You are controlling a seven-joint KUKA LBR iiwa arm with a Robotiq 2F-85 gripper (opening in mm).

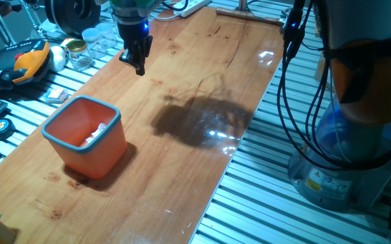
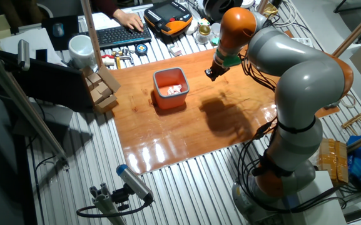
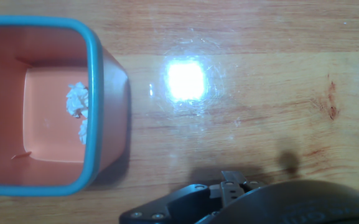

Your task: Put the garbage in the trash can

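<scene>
Garbage [image 3: 76,99] lies as white crumpled scraps on the floor of the trash can [image 3: 96,93], against one wall; judged from how things lie, the task looks done and the coming move is only a retreat. In one fixed view, going from the near end of the bench [image 1: 181,169] outward, the orange bin with its light blue rim stands close to the near left edge, the white bits showing over its rim. Beyond it, toward the far end and well apart from the bin, the gripper [image 1: 135,62] hangs above the bare wood, pointing down. So the bin lies back toward the near left corner from the hand, not beneath it.

The fingers appear drawn close together with nothing between them, though at this size I cannot tell for sure.

The hand view looks straight down into the bin at its left border and shows the scraps plainly, which the other fixed view gives only as a pale smear. The fixed views, in turn, show the hand's height, which the hand view does not.
</scene>
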